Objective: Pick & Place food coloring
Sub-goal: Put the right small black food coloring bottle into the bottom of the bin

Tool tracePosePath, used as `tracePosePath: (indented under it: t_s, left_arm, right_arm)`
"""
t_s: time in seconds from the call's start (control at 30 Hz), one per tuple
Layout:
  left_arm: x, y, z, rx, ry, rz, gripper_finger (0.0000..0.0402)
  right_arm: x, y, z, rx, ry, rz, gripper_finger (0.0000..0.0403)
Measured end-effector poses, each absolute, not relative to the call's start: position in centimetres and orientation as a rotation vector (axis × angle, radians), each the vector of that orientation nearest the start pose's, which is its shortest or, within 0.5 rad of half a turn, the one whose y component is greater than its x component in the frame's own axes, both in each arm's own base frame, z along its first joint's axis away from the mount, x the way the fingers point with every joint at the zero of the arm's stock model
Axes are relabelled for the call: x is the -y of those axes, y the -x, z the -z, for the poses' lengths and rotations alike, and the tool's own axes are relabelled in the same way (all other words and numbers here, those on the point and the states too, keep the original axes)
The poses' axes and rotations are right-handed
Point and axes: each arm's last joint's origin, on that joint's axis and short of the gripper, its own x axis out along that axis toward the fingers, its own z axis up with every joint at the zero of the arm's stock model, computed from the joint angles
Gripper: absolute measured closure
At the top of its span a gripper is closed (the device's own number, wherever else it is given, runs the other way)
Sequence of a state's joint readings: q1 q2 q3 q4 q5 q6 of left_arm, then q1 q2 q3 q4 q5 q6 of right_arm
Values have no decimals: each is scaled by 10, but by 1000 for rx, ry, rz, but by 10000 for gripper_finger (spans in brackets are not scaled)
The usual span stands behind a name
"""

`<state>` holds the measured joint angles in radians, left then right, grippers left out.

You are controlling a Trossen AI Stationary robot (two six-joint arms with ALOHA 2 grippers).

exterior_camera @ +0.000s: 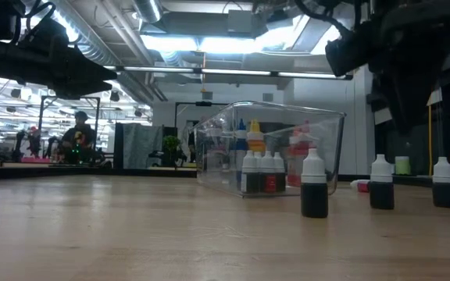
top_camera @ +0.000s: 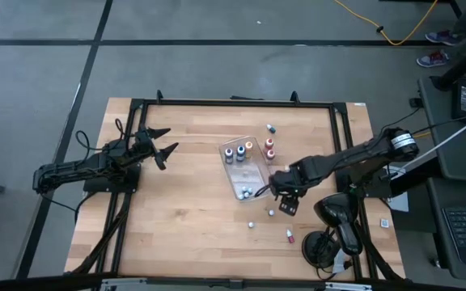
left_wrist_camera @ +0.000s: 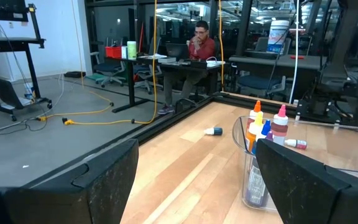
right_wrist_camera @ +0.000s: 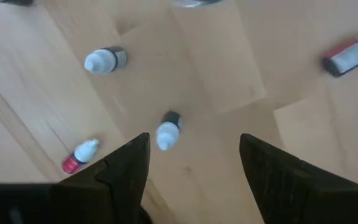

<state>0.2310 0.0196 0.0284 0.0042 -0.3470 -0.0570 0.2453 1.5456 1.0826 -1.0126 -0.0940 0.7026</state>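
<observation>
Currently: tray (top_camera: pixel 254 175) holds upright food coloring bottles (top_camera: pixel 239 152) | right gripper (top_camera: pixel 284 195) released, empty | left gripper (top_camera: pixel 165 143) released.

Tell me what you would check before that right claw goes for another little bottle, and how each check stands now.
1. Right claw open and empty: ok; nothing sits between its fingers.
2. A bottle lies just ahead of it on bare wood: ok.
3. Room around that bottle: ok; the nearest bottles, a red one and a dark one, lie apart from it.
4. Whether that bottle stands upright: cannot tell from above.
5. Tray has space left: ok; bottles fill only its two ends.
6. Left claw out of the way: ok; it hangs open, far across the table.
</observation>
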Motion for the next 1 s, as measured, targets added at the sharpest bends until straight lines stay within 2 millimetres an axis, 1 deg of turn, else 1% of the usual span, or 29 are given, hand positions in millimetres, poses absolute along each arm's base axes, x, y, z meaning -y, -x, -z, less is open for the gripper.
tracePosePath:
  t_s: [0.17, 0.27, 0.53, 0.67, 0.8, 1.0]
  left_arm:
    - [-31, -91, -172, 30, 56, -577, 82]
    - [-31, -91, -172, 30, 56, -577, 82]
    - [-31, -91, -172, 29, 56, -577, 82]
    - [-31, -91, -172, 30, 56, -577, 82]
    - [-31, -91, -172, 29, 56, -577, 82]
    - [-31, -91, -172, 29, 56, -577, 82]
  right_arm:
    - [-76, -260, -205, -1502, -488, 263, 154]
    - [-79, -262, -203, -1491, -501, 264, 154]
    - [-80, -266, -193, -1522, -510, 304, 154]
    - [-85, -266, -188, -1540, -501, 309, 154]
    - [-89, -266, -188, -1533, -507, 308, 154]
    - [-87, -259, -172, -1544, -537, 326, 154]
